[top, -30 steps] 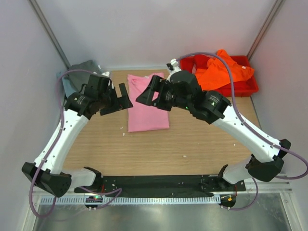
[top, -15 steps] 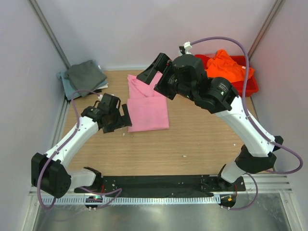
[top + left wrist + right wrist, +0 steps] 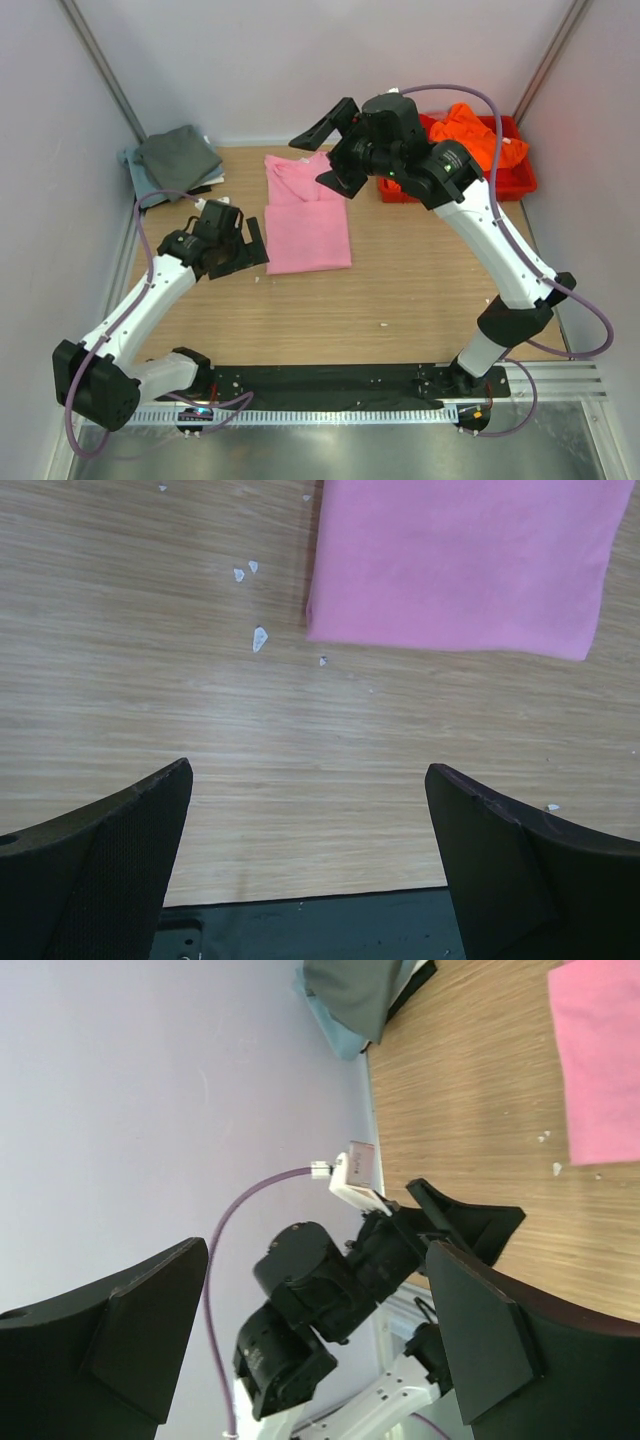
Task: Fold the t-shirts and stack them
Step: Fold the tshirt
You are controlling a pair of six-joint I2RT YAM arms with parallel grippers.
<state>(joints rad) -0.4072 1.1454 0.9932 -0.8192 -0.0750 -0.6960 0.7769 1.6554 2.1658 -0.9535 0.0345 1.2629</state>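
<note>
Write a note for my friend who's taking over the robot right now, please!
Left pincer: open, empty, low by the near left corner of the pink shirt.
Right pincer: open, empty, raised above the pink shirt's far end.
Done: dark grey shirt folded on the pale blue-grey shirt, far left corner.
Pink shirt: flat on the table, sides folded in and near end folded up.
Orange shirt: crumpled in the red tray.
Left: finish and stack pink, then orange.
</note>
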